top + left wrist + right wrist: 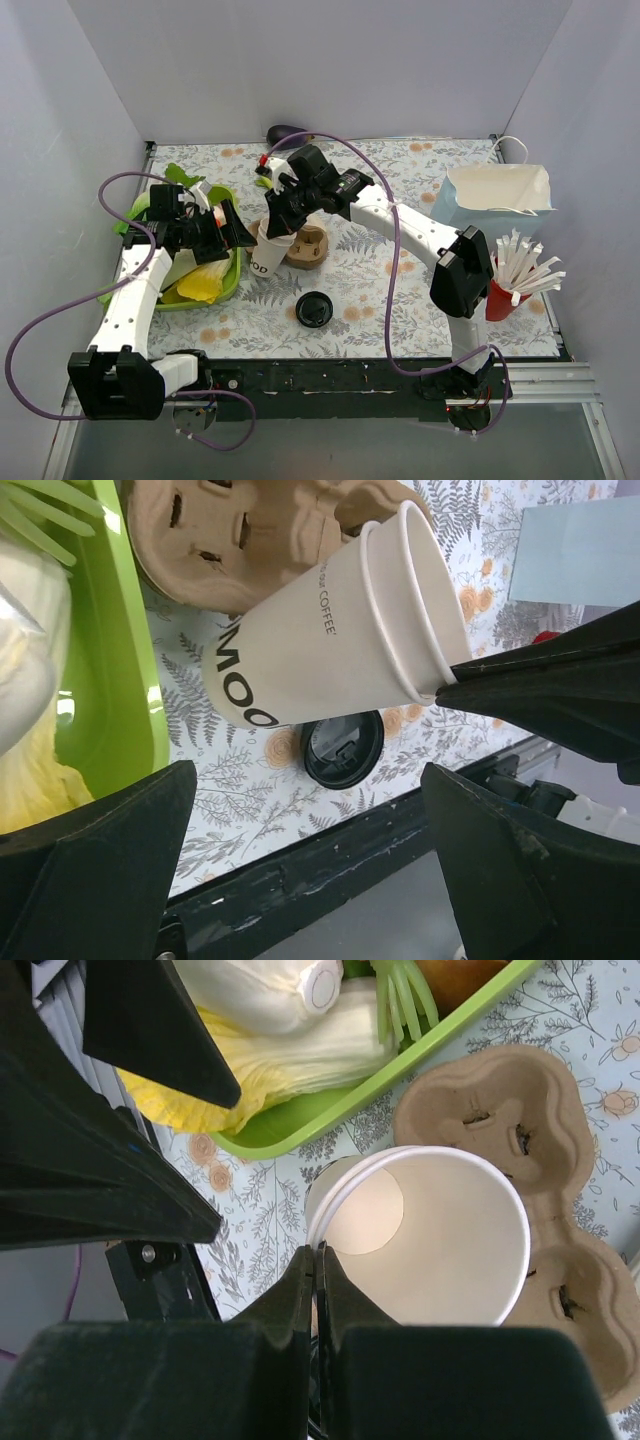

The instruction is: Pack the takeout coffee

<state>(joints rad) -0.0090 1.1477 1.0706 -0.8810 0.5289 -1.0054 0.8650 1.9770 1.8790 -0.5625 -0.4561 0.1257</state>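
No cup with a black dome lid is in view. A lidless white paper cup (pixel 266 256) with dark print and a doubled rim tilts beside the cardboard cup carrier (pixel 308 247). My right gripper (pixel 279 226) is shut on its rim, one finger inside and one outside, as the right wrist view (pixel 320 1252) shows on the cup (pixel 450 1230). My left gripper (pixel 232 226) is open and empty just left of the cup (pixel 330 640). The loose black lid (pixel 314 309) lies flat on the table, also in the left wrist view (pixel 342 750).
A green tray (pixel 228 283) with vegetables stands at the left. A pale blue paper bag (pixel 497 200) stands at the right, with a red cup of straws (pixel 503 300) in front of it. A dark object (pixel 287 133) lies at the back wall.
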